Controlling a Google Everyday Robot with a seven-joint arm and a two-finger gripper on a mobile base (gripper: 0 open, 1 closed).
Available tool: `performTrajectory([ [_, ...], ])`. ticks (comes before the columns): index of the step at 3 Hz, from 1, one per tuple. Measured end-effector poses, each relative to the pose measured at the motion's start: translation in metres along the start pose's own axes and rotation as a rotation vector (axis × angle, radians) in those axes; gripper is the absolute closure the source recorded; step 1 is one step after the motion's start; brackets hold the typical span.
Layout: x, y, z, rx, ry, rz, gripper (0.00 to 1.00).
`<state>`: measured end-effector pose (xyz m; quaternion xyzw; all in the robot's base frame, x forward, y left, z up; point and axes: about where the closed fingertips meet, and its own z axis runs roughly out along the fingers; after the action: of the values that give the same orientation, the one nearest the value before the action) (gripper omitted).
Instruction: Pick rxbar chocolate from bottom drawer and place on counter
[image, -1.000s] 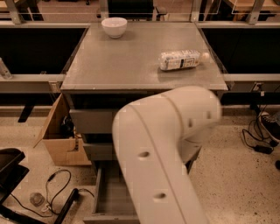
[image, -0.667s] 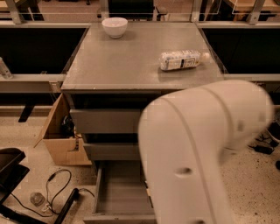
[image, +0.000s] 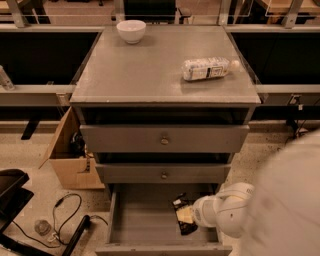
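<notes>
The bottom drawer (image: 145, 216) is pulled open, showing its plain grey inside. The rxbar chocolate (image: 183, 220), a flat bar in a black wrapper, is held over the drawer's right half, slightly askew. My gripper (image: 192, 215) reaches over the drawer from the right, closed on the bar. My white arm (image: 280, 210) fills the lower right corner behind it. The counter (image: 150, 70) is the grey top of the cabinet, well above the gripper.
A white bowl (image: 131, 31) stands at the counter's back left and a clear plastic bottle (image: 207, 68) lies at its right. Two shut drawers with round knobs (image: 164, 140) sit above the open one. A cardboard box (image: 70, 157) and cables (image: 55, 220) are on the floor, left.
My arm has swung right, off the middle of the view. The cabinet front, the open drawer and the bar now show.
</notes>
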<state>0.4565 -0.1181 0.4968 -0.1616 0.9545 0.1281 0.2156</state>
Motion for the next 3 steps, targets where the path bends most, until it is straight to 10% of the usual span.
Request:
performTrajectory([
  [1, -0.054, 0.021, -0.035, 0.004, -0.097, -0.018, 1.0],
  [3, -0.066, 0.024, -0.047, 0.006, -0.13, -0.016, 1.0],
])
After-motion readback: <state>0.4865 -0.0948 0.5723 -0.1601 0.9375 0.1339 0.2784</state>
